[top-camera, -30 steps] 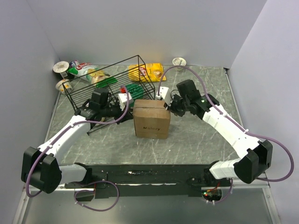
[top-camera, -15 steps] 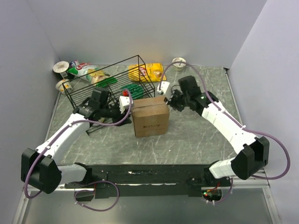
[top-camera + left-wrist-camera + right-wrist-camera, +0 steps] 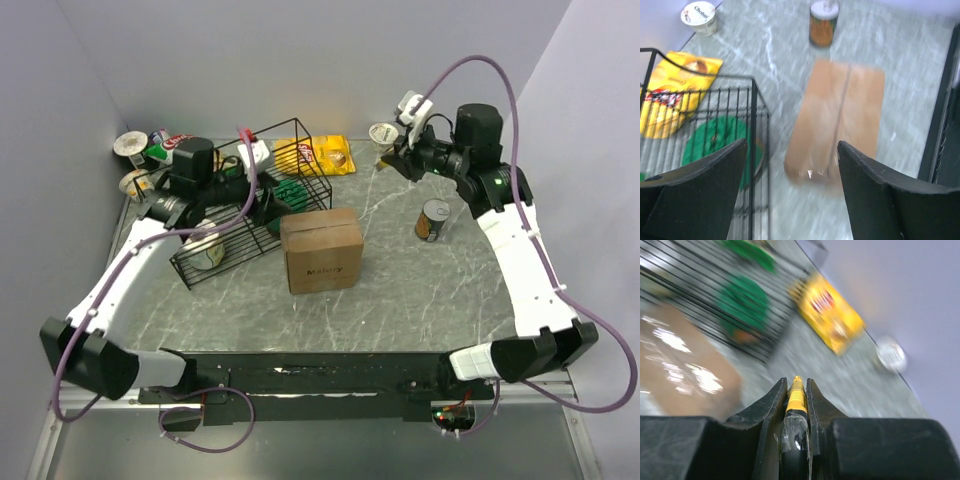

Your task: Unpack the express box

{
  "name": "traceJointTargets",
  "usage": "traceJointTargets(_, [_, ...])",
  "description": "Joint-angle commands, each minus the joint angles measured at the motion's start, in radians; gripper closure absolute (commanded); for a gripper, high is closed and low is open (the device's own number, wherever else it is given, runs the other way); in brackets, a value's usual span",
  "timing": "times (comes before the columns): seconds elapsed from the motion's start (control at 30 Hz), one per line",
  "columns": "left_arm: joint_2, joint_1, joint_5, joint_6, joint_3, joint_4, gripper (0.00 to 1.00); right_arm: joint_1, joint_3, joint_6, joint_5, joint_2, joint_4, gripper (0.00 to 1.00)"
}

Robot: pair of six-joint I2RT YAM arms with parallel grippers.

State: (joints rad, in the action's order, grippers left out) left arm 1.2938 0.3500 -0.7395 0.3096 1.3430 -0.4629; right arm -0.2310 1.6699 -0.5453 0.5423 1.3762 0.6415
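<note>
The express box is a brown carton in the middle of the table, its flaps shut and a taped seam along its top. My left gripper hovers over the black wire basket's right end, left of and above the box. It is open with nothing between its fingers. My right gripper is raised at the back right, well away from the box. It is shut on a slim yellow-and-black cutter that pokes out between the fingertips.
The black wire basket stands left of the box, with green packs and a cup inside. A tin can stands right of the box. A yellow snack bag, yogurt cups and other packets lie along the back wall.
Both arms have lifted back from the box. The left gripper opened and rose over the basket. The right arm swung up to the back right with the cutter, uncovering the can.
</note>
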Motion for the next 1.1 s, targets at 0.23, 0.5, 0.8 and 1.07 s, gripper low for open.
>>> traceJointTargets(0.23, [0.272,0.012,-0.135,-0.481,0.076,0.326,0.24,-0.048,0.185,0.373,0.498,-0.043,-0.138,1.0])
traceJointTargets(0.5, [0.326,0.012,-0.225,-0.546,0.041,0.366,0.26,-0.189,0.087,0.211,0.481,-0.014,-0.062,1.0])
traceJointTargets(0.8, [0.338,0.033,-0.199,-0.506,0.004,0.326,0.28,-0.326,0.034,0.162,0.47,0.086,-0.132,1.0])
traceJointTargets(1.07, [0.392,0.04,-0.179,-0.481,0.004,0.293,0.33,-0.375,0.027,0.116,0.456,0.144,-0.169,1.0])
